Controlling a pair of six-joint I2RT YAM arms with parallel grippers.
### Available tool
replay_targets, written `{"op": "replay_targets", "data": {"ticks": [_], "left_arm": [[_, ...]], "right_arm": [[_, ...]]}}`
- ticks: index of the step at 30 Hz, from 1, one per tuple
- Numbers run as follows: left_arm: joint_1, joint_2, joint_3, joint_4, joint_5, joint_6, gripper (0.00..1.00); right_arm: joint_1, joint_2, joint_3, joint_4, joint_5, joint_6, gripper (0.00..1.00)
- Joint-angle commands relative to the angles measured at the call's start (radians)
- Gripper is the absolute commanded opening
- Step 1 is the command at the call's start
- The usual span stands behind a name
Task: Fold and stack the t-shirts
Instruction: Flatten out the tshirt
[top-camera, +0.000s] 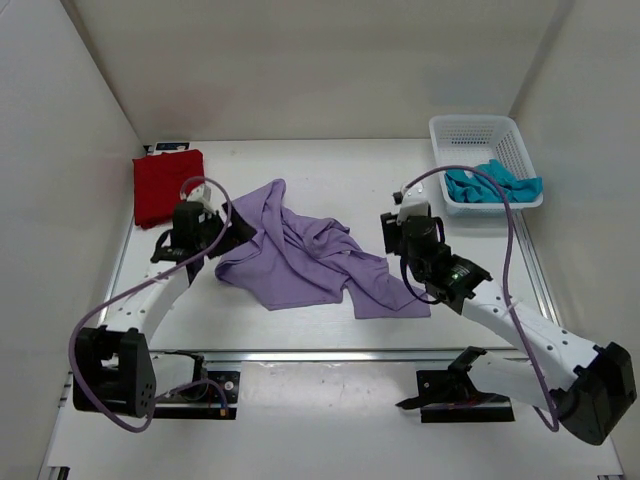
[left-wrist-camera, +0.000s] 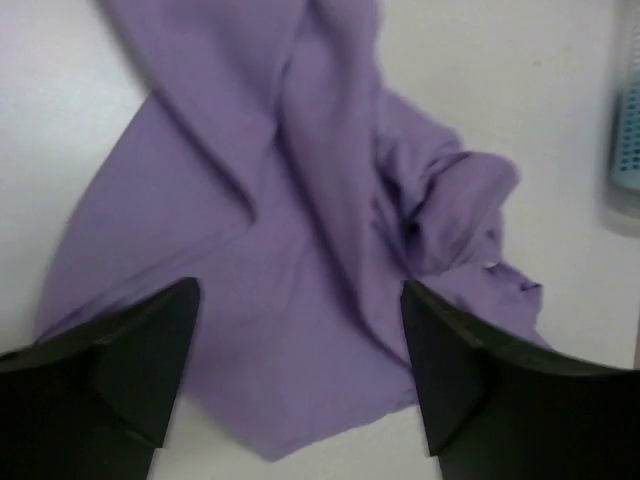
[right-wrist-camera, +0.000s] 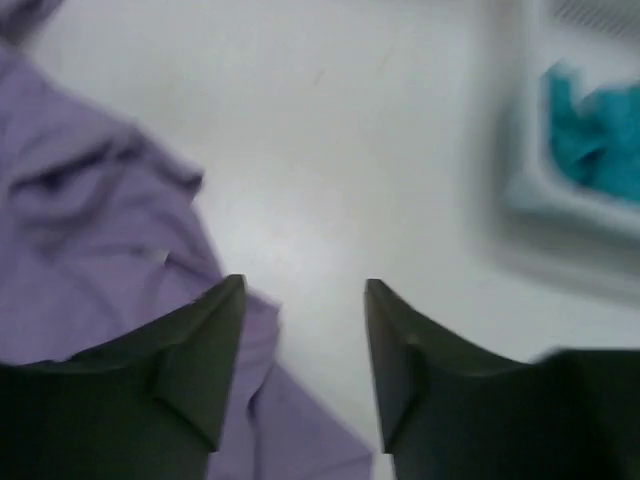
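The lavender t-shirt (top-camera: 300, 255) lies crumpled and spread in the middle of the table. A dark red t-shirt (top-camera: 168, 185) sits folded at the back left. The teal t-shirt (top-camera: 490, 183) is bunched in the white basket. My left gripper (top-camera: 232, 228) hovers open over the lavender shirt's left edge. In the left wrist view that gripper (left-wrist-camera: 300, 290) stands wide above the purple cloth (left-wrist-camera: 300, 150), holding nothing. My right gripper (top-camera: 390, 228) is open beside the shirt's right edge. Its wrist view shows the gripper (right-wrist-camera: 304, 282) empty, with the lavender cloth (right-wrist-camera: 90, 250) under its left finger.
A white mesh basket (top-camera: 480, 135) stands at the back right, with the teal cloth (right-wrist-camera: 590, 140) bunched inside it. White walls enclose the table on three sides. Cables loop from both arms.
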Motion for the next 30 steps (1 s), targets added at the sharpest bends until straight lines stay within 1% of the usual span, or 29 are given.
{"op": "replay_targets", "data": {"ticks": [1,2,4,6,7,8,10,12,13,14,15,18,21,22,23,24,26,29,30], "left_arm": [[0.022,-0.095,-0.101,-0.035,-0.049,0.017,0.78],[0.02,-0.112,-0.127,-0.049,-0.087,0.019,0.71],[0.019,-0.141,-0.162,-0.078,-0.133,0.025,0.7],[-0.006,-0.166,-0.185,-0.111,-0.207,0.046,0.72],[-0.012,-0.173,-0.19,-0.137,-0.232,0.048,0.76],[-0.006,-0.181,-0.21,-0.148,-0.238,0.037,0.77],[0.028,-0.21,-0.279,-0.142,-0.238,0.013,0.79],[0.059,-0.178,-0.294,-0.123,-0.211,-0.01,0.76],[0.065,-0.16,-0.297,-0.103,-0.215,-0.018,0.69],[0.065,-0.146,-0.291,-0.099,-0.217,-0.027,0.65],[0.065,-0.126,-0.296,-0.095,-0.212,-0.036,0.56],[0.06,-0.095,-0.316,-0.051,-0.207,-0.049,0.46],[0.086,-0.026,-0.323,0.004,-0.167,-0.076,0.42],[0.091,0.003,-0.316,0.013,-0.184,-0.084,0.35],[0.089,0.023,-0.314,0.026,-0.172,-0.089,0.31],[0.106,0.041,-0.311,0.047,-0.163,-0.092,0.22],[0.1,0.058,-0.29,0.066,-0.186,-0.099,0.11],[0.083,0.054,-0.25,0.052,-0.229,-0.095,0.0],[0.082,0.055,-0.236,0.049,-0.226,-0.096,0.0]], "right_arm": [[-0.08,-0.001,-0.075,-0.047,-0.353,0.326,0.45],[-0.091,-0.012,-0.119,-0.043,-0.347,0.343,0.34],[-0.134,-0.045,-0.234,-0.023,-0.365,0.402,0.27],[-0.157,-0.093,-0.331,0.025,-0.394,0.43,0.29],[-0.171,-0.11,-0.382,0.049,-0.41,0.445,0.33],[-0.189,-0.116,-0.397,0.066,-0.431,0.453,0.36],[-0.229,-0.105,-0.453,0.101,-0.5,0.47,0.36],[-0.228,-0.114,-0.488,0.131,-0.528,0.479,0.35],[-0.217,-0.124,-0.509,0.175,-0.528,0.493,0.35],[-0.202,-0.136,-0.517,0.195,-0.532,0.498,0.36],[-0.2,-0.151,-0.54,0.204,-0.531,0.493,0.36],[-0.197,-0.174,-0.563,0.233,-0.551,0.507,0.37],[-0.217,-0.148,-0.565,0.246,-0.56,0.498,0.37],[-0.217,-0.139,-0.556,0.246,-0.584,0.498,0.37],[-0.224,-0.119,-0.543,0.246,-0.594,0.49,0.37],[-0.223,-0.105,-0.537,0.241,-0.591,0.487,0.37],[-0.217,-0.107,-0.523,0.264,-0.588,0.475,0.38],[-0.22,-0.114,-0.525,0.282,-0.597,0.473,0.38],[-0.226,-0.114,-0.535,0.292,-0.595,0.472,0.38]]}}
